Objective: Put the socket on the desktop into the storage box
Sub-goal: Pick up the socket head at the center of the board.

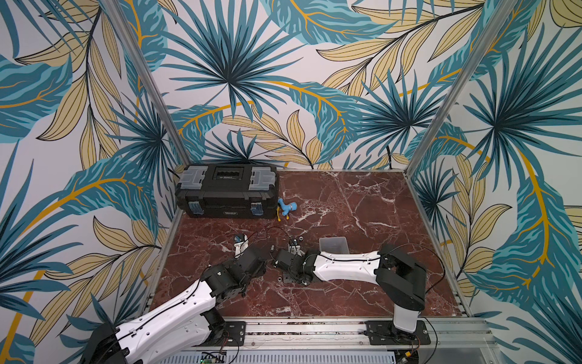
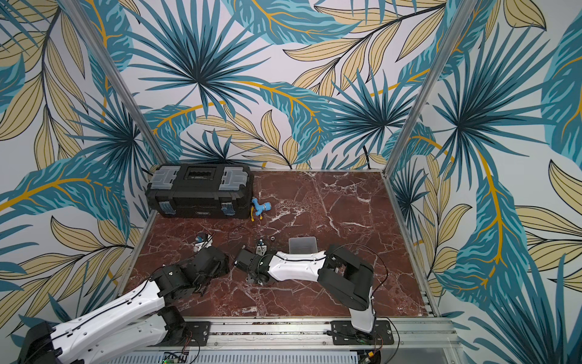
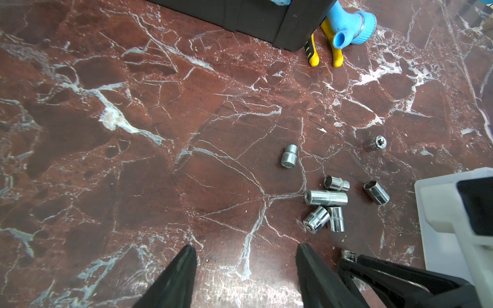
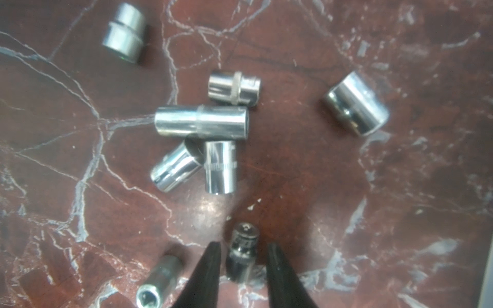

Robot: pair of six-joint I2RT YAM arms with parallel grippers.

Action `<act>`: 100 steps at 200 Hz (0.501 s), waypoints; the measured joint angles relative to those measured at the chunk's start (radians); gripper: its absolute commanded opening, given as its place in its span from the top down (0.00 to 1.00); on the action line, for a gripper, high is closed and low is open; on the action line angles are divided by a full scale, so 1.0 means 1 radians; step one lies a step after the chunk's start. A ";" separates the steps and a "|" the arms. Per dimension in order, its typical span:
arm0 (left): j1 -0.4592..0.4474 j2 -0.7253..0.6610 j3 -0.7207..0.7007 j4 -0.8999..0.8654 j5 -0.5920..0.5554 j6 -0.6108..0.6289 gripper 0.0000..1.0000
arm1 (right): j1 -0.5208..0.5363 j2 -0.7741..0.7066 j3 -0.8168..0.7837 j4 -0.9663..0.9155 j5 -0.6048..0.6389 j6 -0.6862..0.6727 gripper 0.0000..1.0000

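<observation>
Dark-chrome stubby socket (image 4: 242,253) sits straddled by unclenched right end effector (image 4: 242,243); left end effector (image 3: 245,246) released.

Chrome sockets (image 4: 202,121), red-brown white-veined desktop (image 3: 133,186)

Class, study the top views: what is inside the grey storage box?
The far part of the storage box looks bare: only its pale walls show. The right arm covers its near part in both top views, so anything lying there cannot be seen.

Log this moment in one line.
left gripper open, empty | right gripper open, straddling dark socket | other sockets loose on desktop
</observation>
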 measured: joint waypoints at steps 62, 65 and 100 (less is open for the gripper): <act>0.002 -0.001 -0.018 0.019 0.018 -0.005 0.35 | 0.003 0.010 -0.007 0.004 0.018 0.020 0.86; 0.002 -0.001 -0.018 0.019 0.018 -0.005 0.35 | 0.003 0.008 -0.009 0.006 0.019 0.019 0.86; 0.002 -0.002 -0.019 0.040 0.038 0.001 0.33 | 0.003 -0.032 -0.065 0.029 0.046 0.019 1.00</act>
